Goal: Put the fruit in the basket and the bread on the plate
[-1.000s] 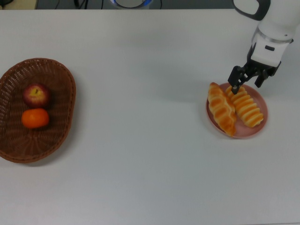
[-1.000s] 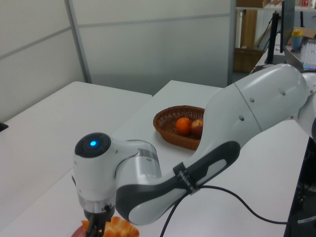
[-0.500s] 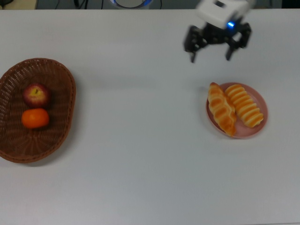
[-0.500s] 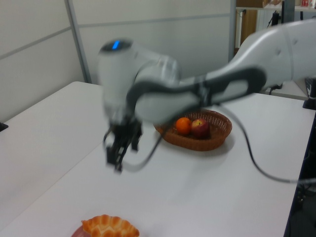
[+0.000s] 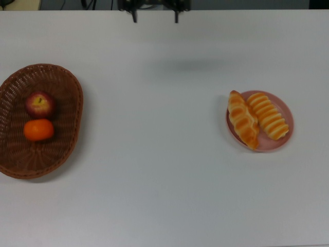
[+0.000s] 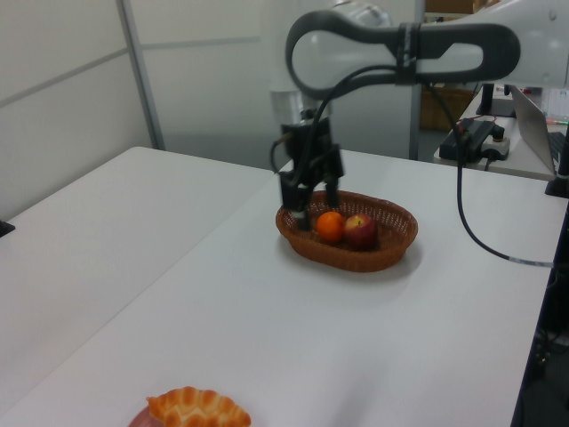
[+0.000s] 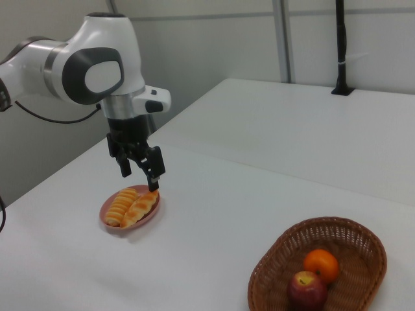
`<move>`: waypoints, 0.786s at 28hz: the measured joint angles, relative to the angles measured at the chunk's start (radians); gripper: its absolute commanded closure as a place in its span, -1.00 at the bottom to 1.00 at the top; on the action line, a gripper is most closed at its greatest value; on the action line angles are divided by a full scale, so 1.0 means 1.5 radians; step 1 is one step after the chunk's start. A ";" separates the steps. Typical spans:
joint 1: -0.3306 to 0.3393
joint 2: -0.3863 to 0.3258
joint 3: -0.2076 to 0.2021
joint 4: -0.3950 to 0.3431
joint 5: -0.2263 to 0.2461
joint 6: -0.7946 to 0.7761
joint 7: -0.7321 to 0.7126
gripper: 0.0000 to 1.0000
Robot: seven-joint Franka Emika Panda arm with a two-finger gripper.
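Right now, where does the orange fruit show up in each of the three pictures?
Top view: the mandarin lies at the far left, in the basket, below the apple.
Left view: centre, in the basket, left of the apple.
Right view: lower right, in the basket, above the apple.
Shared landmark: the basket.

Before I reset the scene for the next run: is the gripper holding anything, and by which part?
Nothing. The gripper is open and empty, up off the table. Both loaves lie on the plate; the apple and mandarin sit in the basket.
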 measured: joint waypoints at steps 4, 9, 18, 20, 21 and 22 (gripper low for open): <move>-0.030 -0.008 0.000 -0.002 0.000 -0.006 -0.011 -1.00; -0.041 -0.012 0.000 -0.002 0.000 0.009 -0.015 -1.00; -0.042 -0.017 0.000 -0.005 -0.042 0.085 -0.015 -1.00; -0.043 -0.017 -0.001 -0.005 -0.047 0.087 -0.015 -1.00; -0.043 -0.017 -0.001 -0.006 -0.049 0.087 -0.015 -1.00; -0.043 -0.017 -0.001 -0.005 -0.050 0.087 -0.015 -1.00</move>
